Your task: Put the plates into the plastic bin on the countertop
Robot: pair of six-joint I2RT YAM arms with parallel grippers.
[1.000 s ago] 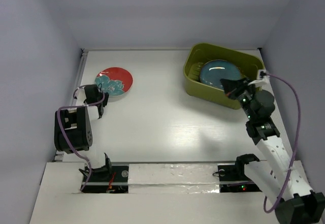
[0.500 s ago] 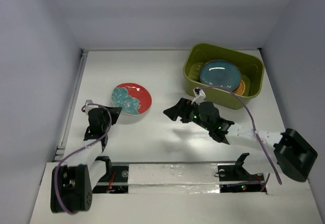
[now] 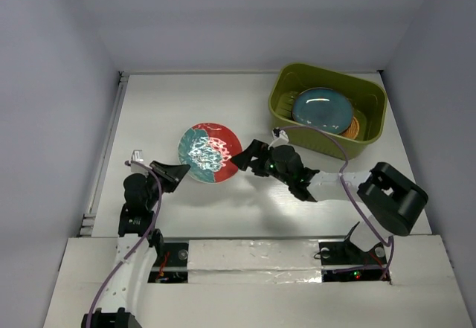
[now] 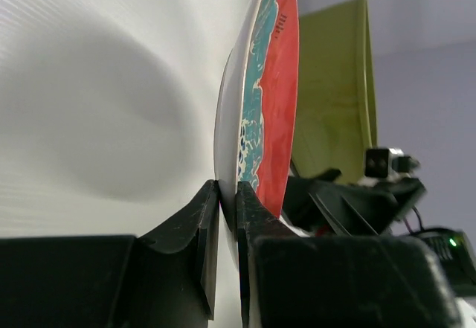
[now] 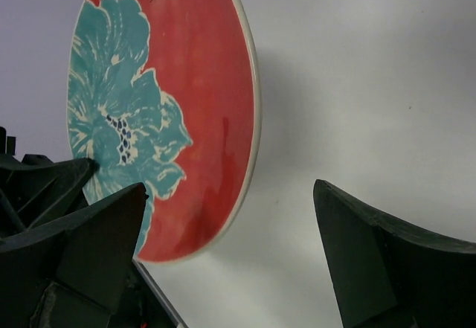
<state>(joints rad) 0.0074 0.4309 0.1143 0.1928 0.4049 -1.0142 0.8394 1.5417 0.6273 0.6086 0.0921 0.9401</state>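
The red plate with a teal flower hangs tilted above the countertop, and my left gripper is shut on its near-left rim. In the left wrist view the plate stands edge-on, its rim pinched in that gripper. My right gripper is open at the plate's right edge. In the right wrist view the plate reaches partly in between the spread jaws of the right gripper, not gripped. The plastic bin at the back right holds a dark teal plate and an orange plate.
Pale lavender walls close the countertop at the left, back and right. The bin shows behind the plate in the left wrist view. Both arm bases and a taped strip sit along the near edge.
The left gripper has carried the red plate right toward the middle and lifted it off the countertop. The right arm has swung left from the bin, opened its jaws and come up to the plate.
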